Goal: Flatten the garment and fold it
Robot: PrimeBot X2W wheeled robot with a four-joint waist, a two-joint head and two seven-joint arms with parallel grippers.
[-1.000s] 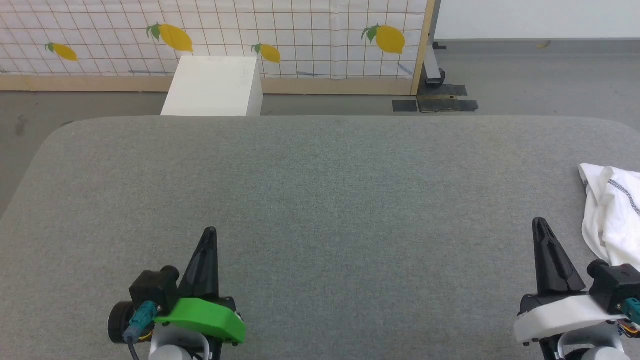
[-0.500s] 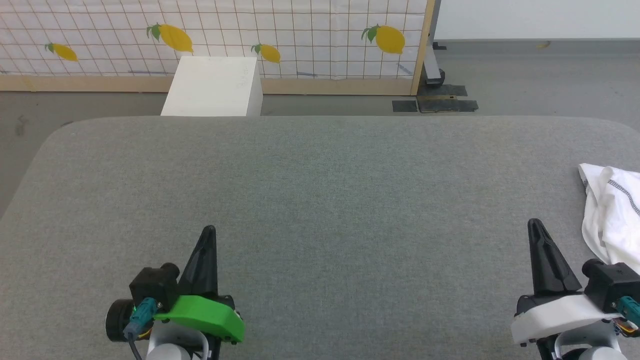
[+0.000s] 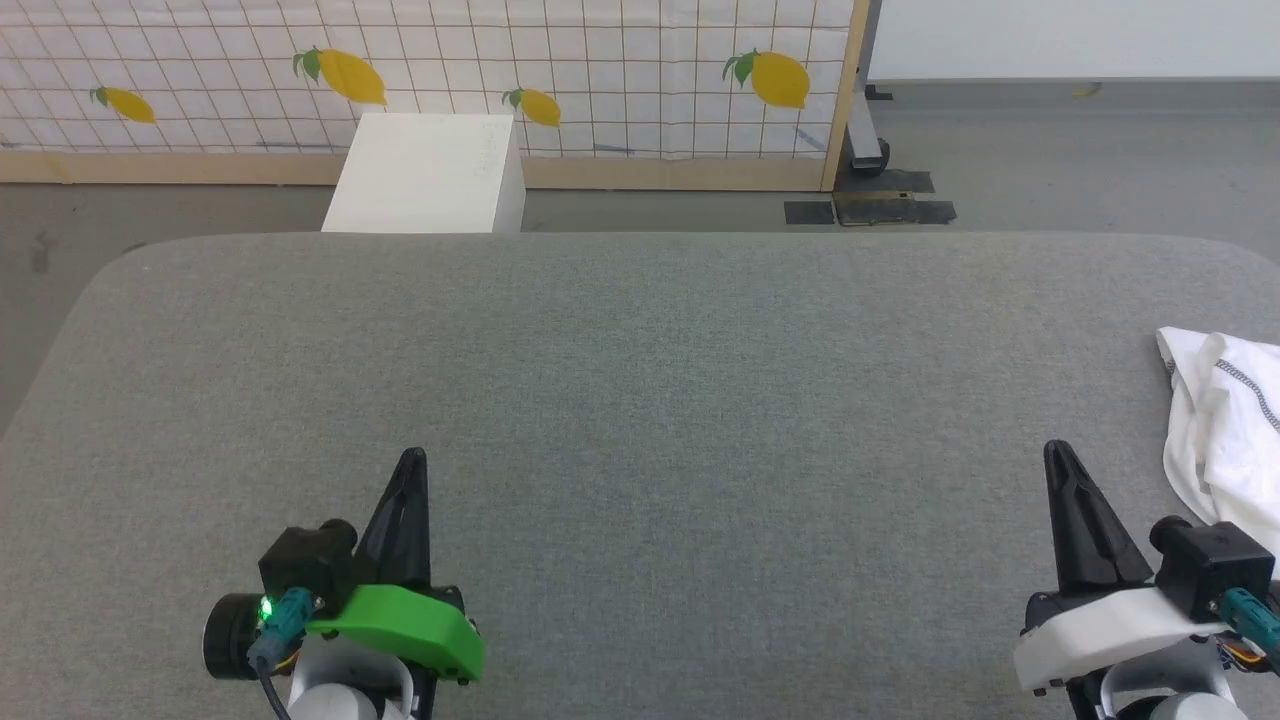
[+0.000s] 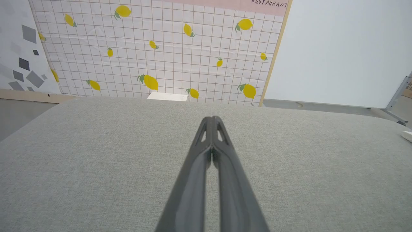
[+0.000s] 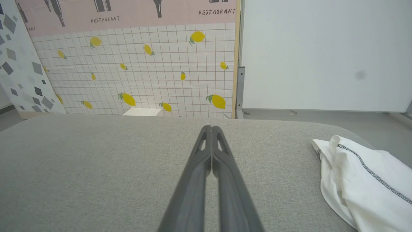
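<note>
Grey surface [image 3: 640,340] has a white shirt [image 3: 1225,440] bunched at its right edge; the left end effector [image 3: 412,458] and right end effector [image 3: 1053,450] are closed, empty.

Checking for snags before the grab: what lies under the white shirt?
The shirt lies bunched on the grey padded surface, which shows along its visible edge. Anything beneath its folds is covered and cannot be seen.

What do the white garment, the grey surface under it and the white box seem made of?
Garment: thin soft cloth, matte; limp folds, stitched dark seam.
Surface: probably woven textile cover; fine grain shows.
Box: rigid, smooth, matte; flat faces, sharp edges; painted board or plastic, unclear.
</note>
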